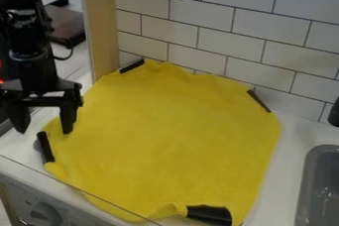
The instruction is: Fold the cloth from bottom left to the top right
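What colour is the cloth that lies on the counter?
The cloth is yellow, seen in the camera view.

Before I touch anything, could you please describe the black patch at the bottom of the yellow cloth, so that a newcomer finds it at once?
Find the grey sink at the right, then the yellow cloth beside it. At the cloth's bottom edge is the black patch, clearly broader than the three narrow black strips along its other edges.

Matt cloth [169, 136], smooth wall tiles [232, 19]; glossy-looking sink [310, 173]
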`<state>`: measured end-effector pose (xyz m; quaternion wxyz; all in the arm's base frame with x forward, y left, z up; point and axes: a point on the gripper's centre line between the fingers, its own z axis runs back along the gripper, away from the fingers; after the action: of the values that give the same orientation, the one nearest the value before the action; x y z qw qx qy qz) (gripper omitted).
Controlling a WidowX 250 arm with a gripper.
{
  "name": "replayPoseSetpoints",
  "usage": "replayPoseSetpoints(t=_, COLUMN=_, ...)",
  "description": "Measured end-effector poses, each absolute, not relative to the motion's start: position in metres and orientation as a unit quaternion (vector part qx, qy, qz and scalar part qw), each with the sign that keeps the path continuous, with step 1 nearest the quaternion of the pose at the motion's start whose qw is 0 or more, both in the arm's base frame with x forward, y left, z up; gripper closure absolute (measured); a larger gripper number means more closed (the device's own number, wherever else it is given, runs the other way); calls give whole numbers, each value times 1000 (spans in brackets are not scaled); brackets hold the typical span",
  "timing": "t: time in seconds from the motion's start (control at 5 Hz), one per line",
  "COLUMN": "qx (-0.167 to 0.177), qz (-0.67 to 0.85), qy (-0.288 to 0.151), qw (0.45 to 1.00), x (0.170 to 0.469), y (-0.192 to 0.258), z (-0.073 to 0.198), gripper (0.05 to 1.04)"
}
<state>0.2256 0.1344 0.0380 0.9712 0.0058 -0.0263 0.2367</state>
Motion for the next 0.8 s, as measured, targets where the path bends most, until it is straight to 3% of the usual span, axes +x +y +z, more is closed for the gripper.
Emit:
replayPoseSetpoints(t=0.4, qx=15, qz=243, qy=-12, qw=970, x=221, y=136, z=21, gripper=84)
replayPoseSetpoints(t=0.6, qx=26, qz=235, qy=-12, qw=972, x=222, y=134, z=17, gripper=144)
replayPoseSetpoints(t=0.8, qx=27, qz=235, qy=-14, qw=971, x=224, y=134, z=16, gripper=392)
